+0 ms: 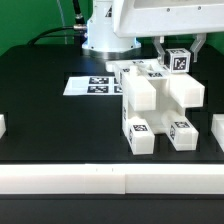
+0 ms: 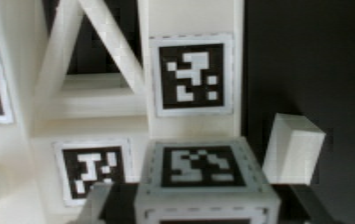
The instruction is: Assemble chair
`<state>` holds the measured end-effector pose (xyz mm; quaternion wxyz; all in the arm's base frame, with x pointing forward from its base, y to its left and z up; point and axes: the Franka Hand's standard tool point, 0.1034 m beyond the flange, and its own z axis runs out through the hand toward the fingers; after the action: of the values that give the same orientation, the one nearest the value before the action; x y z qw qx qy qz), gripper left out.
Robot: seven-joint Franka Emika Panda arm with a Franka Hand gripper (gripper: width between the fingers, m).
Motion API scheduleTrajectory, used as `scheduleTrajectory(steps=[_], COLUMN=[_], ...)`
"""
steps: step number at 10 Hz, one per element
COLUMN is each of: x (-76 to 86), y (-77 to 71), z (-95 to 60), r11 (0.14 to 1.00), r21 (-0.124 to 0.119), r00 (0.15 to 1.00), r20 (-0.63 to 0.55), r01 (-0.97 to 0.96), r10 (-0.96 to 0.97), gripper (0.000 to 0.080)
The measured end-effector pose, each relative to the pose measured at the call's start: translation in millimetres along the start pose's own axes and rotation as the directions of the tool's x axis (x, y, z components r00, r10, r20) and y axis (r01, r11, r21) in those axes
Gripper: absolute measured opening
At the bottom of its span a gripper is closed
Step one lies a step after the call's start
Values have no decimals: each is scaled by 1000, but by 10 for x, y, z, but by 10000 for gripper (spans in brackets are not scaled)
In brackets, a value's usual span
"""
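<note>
Marker board flat on black table — white rail along edge.

Exterior view: bright, even light from overhead. The matte white chunky plastic chair parts are near overexposed, with side faces faintly grey. The black tabletop reads as flat, uniform dark. The glossy white robot body is blown out. Resolution is coarse and edges are soft.

Wrist view: dimmer and soft throughout. The tagged white block nearest the lens is blurred, with deep black shadow beside it.
</note>
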<state>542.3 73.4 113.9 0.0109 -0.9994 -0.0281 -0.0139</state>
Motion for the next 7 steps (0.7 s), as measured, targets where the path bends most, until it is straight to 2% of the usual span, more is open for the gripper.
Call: scheduleTrajectory(steps=[2, 7], x=[0, -1], y=[-2, -13], z=[1, 2], r11=[1000, 942], r21=[1, 7], r00=[1000, 942], r20=[0, 2], r01=[-20, -336], r10=[20, 336], gripper=[283, 284])
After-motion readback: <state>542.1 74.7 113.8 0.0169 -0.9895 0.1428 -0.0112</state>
